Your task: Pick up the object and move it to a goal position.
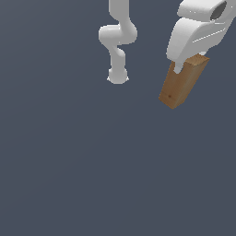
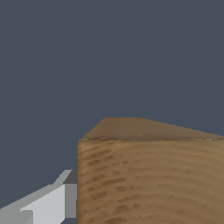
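Grey ground, tool (image 1: 180, 69) gripping tilted block (image 1: 182, 84)

open dark floor (image 1: 92, 175) lies all round the wooden block (image 1: 182, 83); only the arm's own white base (image 1: 118, 76) stands on it, well apart.

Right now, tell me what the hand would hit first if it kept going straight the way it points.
Nothing separate: the hand is already closed on the wooden block, which tilts down toward the exterior view's left. Beyond the block's lower end only the plain grey ground shows, so that likely comes first, though the depth is unclear.
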Controlling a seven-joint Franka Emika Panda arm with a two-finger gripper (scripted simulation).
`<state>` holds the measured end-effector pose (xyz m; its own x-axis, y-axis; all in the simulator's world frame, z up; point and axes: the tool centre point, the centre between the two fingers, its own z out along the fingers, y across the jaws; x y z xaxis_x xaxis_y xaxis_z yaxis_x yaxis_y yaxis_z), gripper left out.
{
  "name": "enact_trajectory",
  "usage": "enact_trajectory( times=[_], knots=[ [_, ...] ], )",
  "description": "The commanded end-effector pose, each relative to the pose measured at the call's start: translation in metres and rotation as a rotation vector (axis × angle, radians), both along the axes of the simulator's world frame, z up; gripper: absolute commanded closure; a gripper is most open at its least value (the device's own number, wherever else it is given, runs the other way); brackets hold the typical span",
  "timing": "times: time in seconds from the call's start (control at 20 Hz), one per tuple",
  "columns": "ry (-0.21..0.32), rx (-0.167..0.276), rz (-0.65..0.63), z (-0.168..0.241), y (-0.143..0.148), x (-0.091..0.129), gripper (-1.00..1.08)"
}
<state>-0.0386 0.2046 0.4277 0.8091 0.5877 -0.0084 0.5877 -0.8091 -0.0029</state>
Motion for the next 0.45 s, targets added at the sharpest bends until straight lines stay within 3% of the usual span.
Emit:
enact_trajectory(
  times=[0.0,0.4],
  knots=[
    [-0.009,0.002,-0.001,0.014,0.005,0.001,1.08],
    [-0.009,0.002,-0.001,0.024,0.012,0.001,1.08]
  ],
)
